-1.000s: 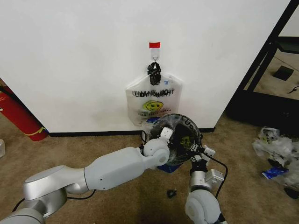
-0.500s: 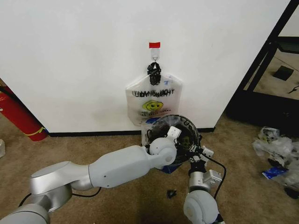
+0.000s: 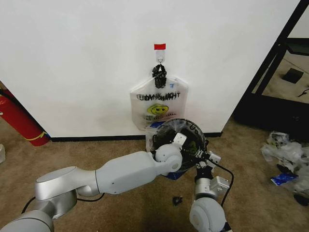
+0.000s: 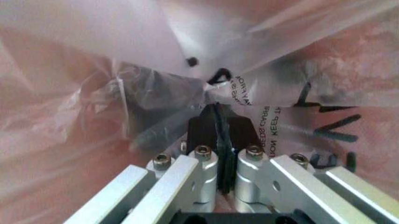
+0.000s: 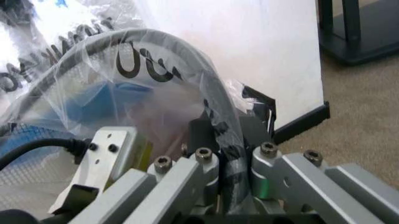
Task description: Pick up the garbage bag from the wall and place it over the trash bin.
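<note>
Both grippers work at the trash bin (image 3: 179,145), which stands on the brown carpet (image 3: 120,154) close to the wall (image 3: 77,58). Largest in the room is this white wall, with a black baseboard (image 3: 96,138) along its bottom. On it a small hook (image 3: 159,57) sits under a piece of red tape (image 3: 159,46), and a white bag printed with a yellow smiley (image 3: 158,107) hangs from the hook, just above the bin. At the far left a red fire extinguisher (image 3: 19,118) leans near the wall.

From the left side the long left arm (image 3: 120,173) reaches across to the bin, and the left gripper (image 4: 218,123) is down inside its mouth. Its two black fingers (image 4: 201,130) are pressed together on a fold of the garbage bag (image 4: 124,93), a thin clear plastic with black printed letters, which surrounds the gripper on all sides in the wrist view.

Coming from below, the right gripper (image 5: 219,135) is at the near right side of the bin. Its fingers are clenched on the grey rim (image 5: 162,44) with the clear plastic pinched over it. Here the bag lies draped over the rim, and a blue patch (image 5: 106,100) shows through it.

Smallest, a dark little object (image 3: 177,199) lies on the carpet, near the right arm.
</note>
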Available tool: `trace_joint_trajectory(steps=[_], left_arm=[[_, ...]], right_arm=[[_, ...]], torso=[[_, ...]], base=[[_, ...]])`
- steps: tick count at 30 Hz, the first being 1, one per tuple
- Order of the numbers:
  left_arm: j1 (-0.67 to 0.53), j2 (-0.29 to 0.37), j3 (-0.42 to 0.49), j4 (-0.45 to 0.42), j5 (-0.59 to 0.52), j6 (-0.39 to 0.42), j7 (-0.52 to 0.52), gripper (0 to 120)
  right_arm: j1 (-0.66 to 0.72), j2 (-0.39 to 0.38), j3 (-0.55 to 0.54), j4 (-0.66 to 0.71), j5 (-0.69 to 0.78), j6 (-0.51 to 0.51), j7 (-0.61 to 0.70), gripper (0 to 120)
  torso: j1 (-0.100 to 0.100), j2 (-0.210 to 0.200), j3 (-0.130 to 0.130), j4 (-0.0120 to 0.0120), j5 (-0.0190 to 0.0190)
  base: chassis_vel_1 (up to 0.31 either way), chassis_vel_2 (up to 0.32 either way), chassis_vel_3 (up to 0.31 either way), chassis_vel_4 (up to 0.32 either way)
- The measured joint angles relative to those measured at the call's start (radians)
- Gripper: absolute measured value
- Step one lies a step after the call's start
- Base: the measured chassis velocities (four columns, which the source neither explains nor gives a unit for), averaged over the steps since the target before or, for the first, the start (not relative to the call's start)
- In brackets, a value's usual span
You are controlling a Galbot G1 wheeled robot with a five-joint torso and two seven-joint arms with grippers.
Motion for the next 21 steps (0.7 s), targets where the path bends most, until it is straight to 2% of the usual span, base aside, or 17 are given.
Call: trace_joint_trajectory(steps=[9, 15, 17, 21], left_arm=[[0.004, -0.015, -0.009, 0.008, -0.003, 0.005, -0.005, 0], [0.006, -0.021, -0.030, 0.006, -0.042, -0.001, -0.027, 26], [0.006, -0.022, -0.032, 0.005, -0.046, -0.001, -0.029, 29], [0.007, -0.027, -0.034, 0.004, -0.053, -0.002, -0.031, 46]], right_arm=[[-0.005, 0.000, -0.001, 0.008, 0.001, 0.000, 0.000, 1], [-0.010, 0.000, 0.000, 0.008, -0.003, 0.002, -0.002, 1], [-0.010, 0.000, 0.000, 0.008, -0.004, 0.003, -0.002, 1], [-0.010, 0.001, 0.000, 0.008, -0.005, 0.003, -0.003, 1]], torso=[[0.000, 0.000, 0.000, -0.0001, 0.0000], [0.000, 0.000, 0.000, 0.0000, 0.0000], [0.000, 0.000, 0.000, 0.0000, 0.0000], [0.000, 0.000, 0.000, 0.0000, 0.0000]], base=[[0.000, 0.000, 0.000, 0.000], [0.000, 0.000, 0.000, 0.000], [0.000, 0.000, 0.000, 0.000], [0.000, 0.000, 0.000, 0.000]])
